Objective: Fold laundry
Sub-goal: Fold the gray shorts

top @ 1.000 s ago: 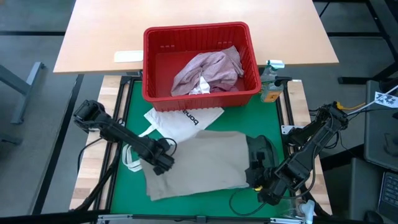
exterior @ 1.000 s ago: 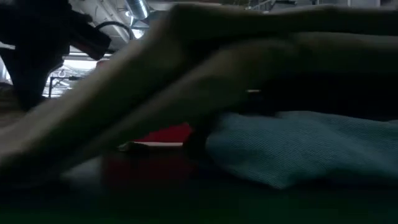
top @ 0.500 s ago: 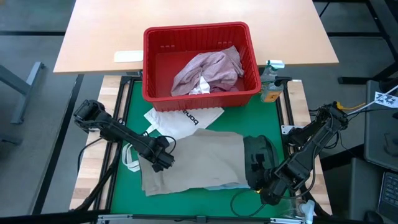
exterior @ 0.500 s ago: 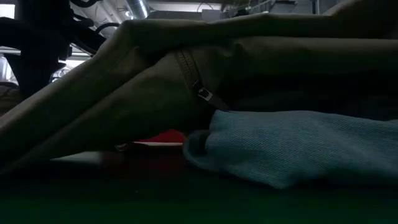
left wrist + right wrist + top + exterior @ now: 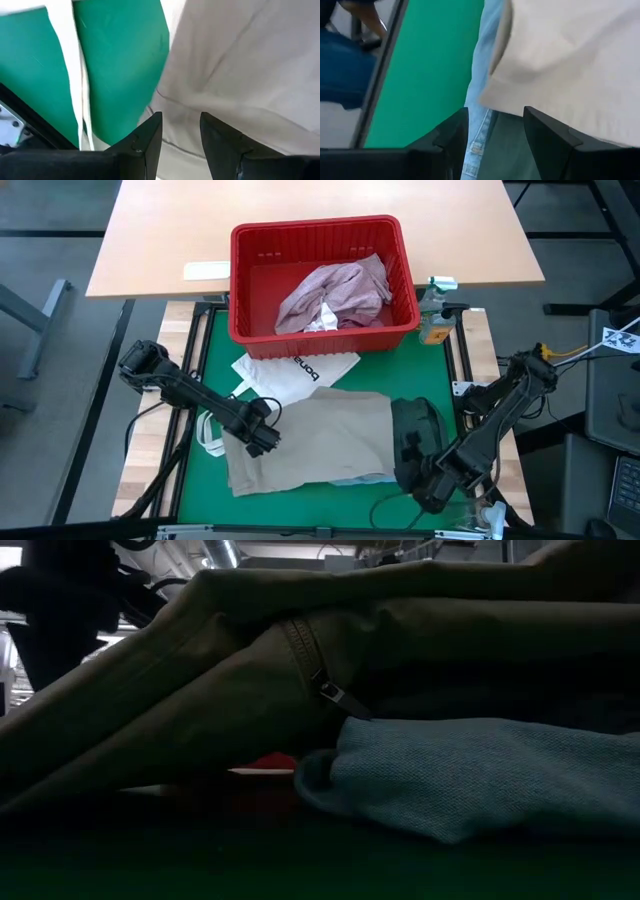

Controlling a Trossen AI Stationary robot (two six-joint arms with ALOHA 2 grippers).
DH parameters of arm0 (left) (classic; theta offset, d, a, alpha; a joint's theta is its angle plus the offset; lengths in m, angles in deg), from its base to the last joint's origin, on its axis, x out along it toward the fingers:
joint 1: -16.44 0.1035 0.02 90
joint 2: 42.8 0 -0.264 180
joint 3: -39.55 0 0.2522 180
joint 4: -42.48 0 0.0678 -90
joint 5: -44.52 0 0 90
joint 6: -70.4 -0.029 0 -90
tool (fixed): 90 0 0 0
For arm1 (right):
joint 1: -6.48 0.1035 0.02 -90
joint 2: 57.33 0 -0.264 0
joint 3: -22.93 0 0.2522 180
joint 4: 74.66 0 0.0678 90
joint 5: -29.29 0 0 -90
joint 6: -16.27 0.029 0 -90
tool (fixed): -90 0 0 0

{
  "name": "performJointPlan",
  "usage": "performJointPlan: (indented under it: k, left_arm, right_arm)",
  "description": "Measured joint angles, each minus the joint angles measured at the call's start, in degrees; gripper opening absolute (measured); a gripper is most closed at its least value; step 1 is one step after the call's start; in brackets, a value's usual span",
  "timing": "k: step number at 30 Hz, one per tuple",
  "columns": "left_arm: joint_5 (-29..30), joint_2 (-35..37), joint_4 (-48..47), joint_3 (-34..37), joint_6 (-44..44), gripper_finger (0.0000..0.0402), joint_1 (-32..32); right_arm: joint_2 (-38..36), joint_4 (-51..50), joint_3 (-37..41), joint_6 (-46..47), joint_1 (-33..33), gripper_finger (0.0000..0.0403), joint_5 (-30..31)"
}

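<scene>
Soft, limp khaki garment [image 5: 315, 442]; best gripped at corners. Left hand [image 5: 181, 131] and right hand [image 5: 495, 131] both parted, empty.

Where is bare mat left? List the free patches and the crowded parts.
Free: the green mat strip left of the red basket, and the front-left corner by the beige garment. Crowded: the middle, with white tote bag, beige garment and dark garment between both tools.
</scene>
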Motion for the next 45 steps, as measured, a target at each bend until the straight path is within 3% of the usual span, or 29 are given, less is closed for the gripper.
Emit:
performJointPlan:
  k: [4,12,20,27,34,40,45]
  left_arm:
    - [-1.06,0.02,0.97,-0.02,1.79,0.0126,-1.18]
    - [-0.91,0.04,6.26,-0.02,3.23,0.0126,-3.76]
    - [4.1,0.04,14.48,-0.07,2.88,0.0126,-5.31]
    - [6.15,0.04,20.49,-0.07,2.82,0.0126,-5.64]
    - [12.59,0.04,38.2,-0.07,2.57,0.0126,-5.65]
    - [21.19,0.04,59.67,-0.07,-7.93,0.0126,-5.65]
    - [26.31,-1.6,77.59,-0.09,-20.96,0.0126,-5.42]
  right_arm:
    - [3.24,-0.09,0.02,-2.91,1.12,0.0191,-0.12]
    - [7.57,-0.33,0.02,-7.05,1.8,0.0191,5.2]
    - [10.38,-0.61,0.02,-8.16,1.79,0.0188,9.11]
    - [10.38,-0.52,0.02,-8.52,1.79,0.0115,8.66]
    - [10.38,-0.5,0.02,-8.57,1.79,0.001,8.66]
    - [10.36,-0.42,0.02,-8.54,1.79,0.0026,8.68]
    - [10.36,-0.51,0.02,-8.66,1.79,0.001,8.66]
